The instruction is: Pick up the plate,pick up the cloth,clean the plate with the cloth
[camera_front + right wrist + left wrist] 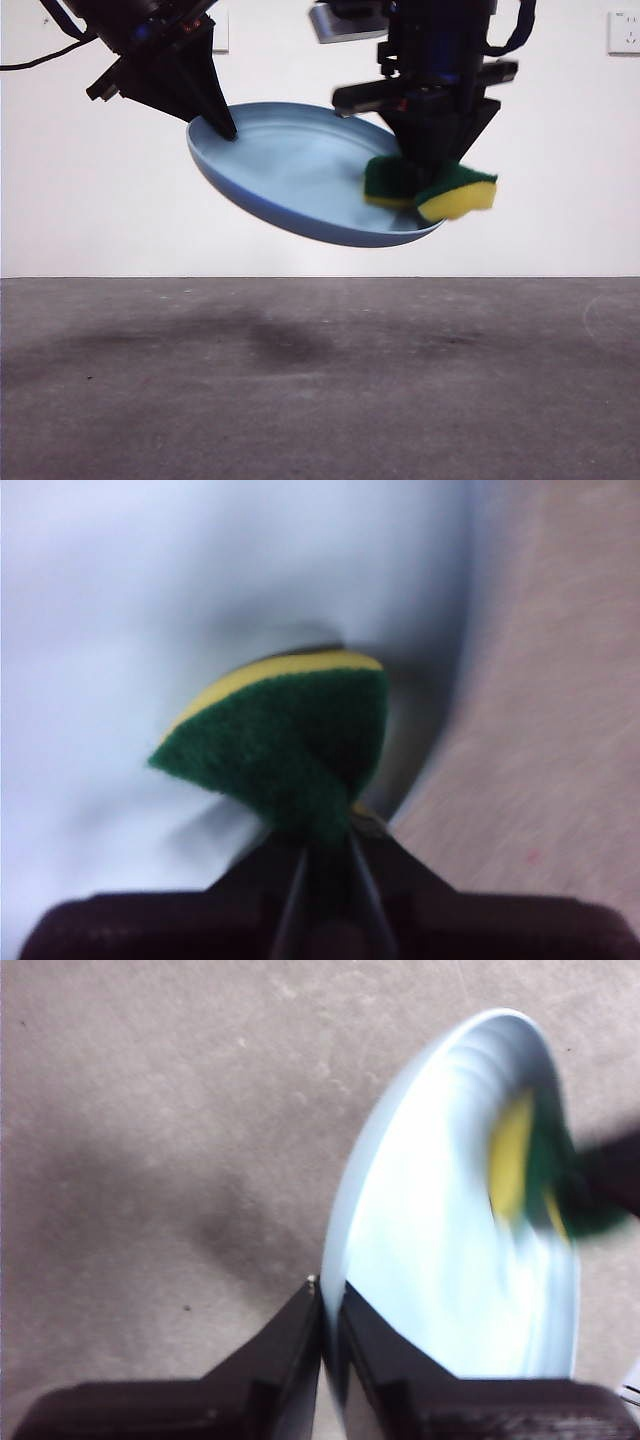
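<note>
The plate (290, 170), a wide shallow disc of smooth light-blue plastic with a low upturned rim, hangs in the air well above the counter (320, 380), tilted so its hollow face shows in the front view. The left pincer (328, 1305) is clamped on the plate's rim, one black wedge-shaped jaw on each face of the thin edge; in the front view it comes down from the upper left corner to the plate's higher edge. The right pincer (325, 850) is clamped on the cloth (432, 188), a small foam block, yellow with a coarse dark green scouring layer, squeezed so that it folds into a pointed wedge. The cloth presses against the plate's inner face near the lower rim, with one yellow corner jutting past the edge. In the left wrist view the cloth is a blurred streak of yellow and green. The counter is a dull grey, speckled and matte, with soft shadows beneath the plate.
</note>
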{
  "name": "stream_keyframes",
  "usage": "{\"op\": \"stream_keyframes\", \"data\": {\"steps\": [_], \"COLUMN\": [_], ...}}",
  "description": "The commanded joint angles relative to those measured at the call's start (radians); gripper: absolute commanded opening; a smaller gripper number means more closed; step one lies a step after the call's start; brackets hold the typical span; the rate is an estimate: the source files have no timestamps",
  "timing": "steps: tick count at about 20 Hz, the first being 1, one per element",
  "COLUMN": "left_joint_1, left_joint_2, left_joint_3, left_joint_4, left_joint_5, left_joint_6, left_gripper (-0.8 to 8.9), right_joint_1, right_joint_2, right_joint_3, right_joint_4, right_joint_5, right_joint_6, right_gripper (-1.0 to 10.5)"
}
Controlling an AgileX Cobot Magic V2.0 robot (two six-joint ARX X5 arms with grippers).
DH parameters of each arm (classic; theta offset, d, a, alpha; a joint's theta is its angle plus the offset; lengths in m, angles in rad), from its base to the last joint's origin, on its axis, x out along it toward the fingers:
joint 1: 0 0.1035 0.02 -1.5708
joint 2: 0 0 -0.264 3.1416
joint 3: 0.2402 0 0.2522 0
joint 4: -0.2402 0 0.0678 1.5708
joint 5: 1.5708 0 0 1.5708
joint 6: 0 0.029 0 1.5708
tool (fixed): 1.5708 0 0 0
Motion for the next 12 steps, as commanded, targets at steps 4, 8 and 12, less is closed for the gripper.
{"op": "stream_keyframes", "data": {"steps": [4,8,12], "left_joint_1": [-0.004,-0.004,-0.003], "left_joint_2": [-0.003,-0.003,0.003], "left_joint_3": [0.001,0.001,0.001], "left_joint_4": [-0.006,-0.007,-0.006], "left_joint_5": [0.127,0.116,-0.201], "left_joint_6": [0.004,0.026,0.077], "left_gripper": [-0.07,-0.07,-0.07], "right_joint_1": [-0.024,-0.023,-0.023], "right_joint_2": [0.012,0.012,-0.040], "right_joint_3": [-0.008,-0.008,-0.008], "right_joint_4": [0.253,0.352,0.311], "right_joint_5": [-0.154,-0.487,-0.463], "right_joint_6": [0.003,-0.002,0.000], "right_gripper": [-0.1,-0.1,-0.1]}}
